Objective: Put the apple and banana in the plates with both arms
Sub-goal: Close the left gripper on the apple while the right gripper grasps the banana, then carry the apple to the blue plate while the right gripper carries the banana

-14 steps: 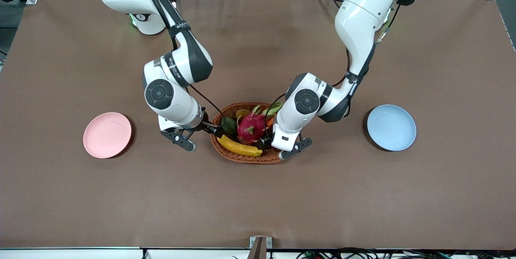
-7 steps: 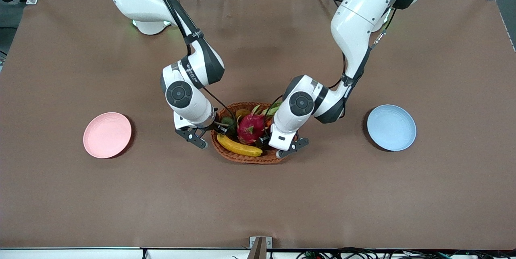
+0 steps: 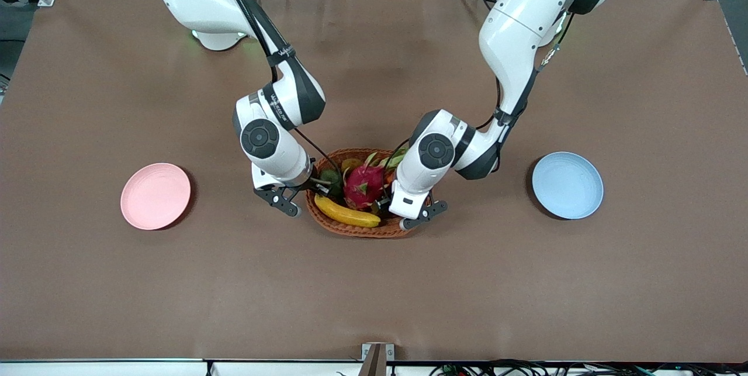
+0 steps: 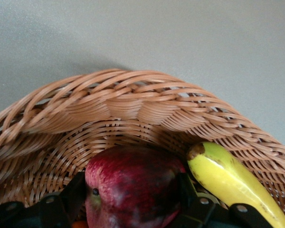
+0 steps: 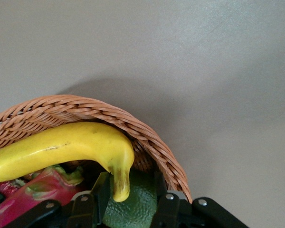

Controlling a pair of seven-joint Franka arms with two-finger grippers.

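Observation:
The dark red apple lies in the wicker basket at the left arm's end, hidden in the front view. My left gripper is down in the basket, its jaws pressed on both sides of the apple. The yellow banana lies along the basket's rim nearest the front camera. My right gripper is open at the basket's other end, its jaws either side of the banana's dark tip with a gap. The pink plate and the blue plate are empty.
The basket also holds a magenta dragon fruit and a green fruit that lies under the banana's tip, between my right jaws. The pink plate lies toward the right arm's end of the brown table, the blue plate toward the left arm's end.
My right arm has swung toward the basket and its gripper has gone in at the banana's tip. My left gripper has shifted slightly deeper into the basket. The right one has stayed almost still for the last half second.

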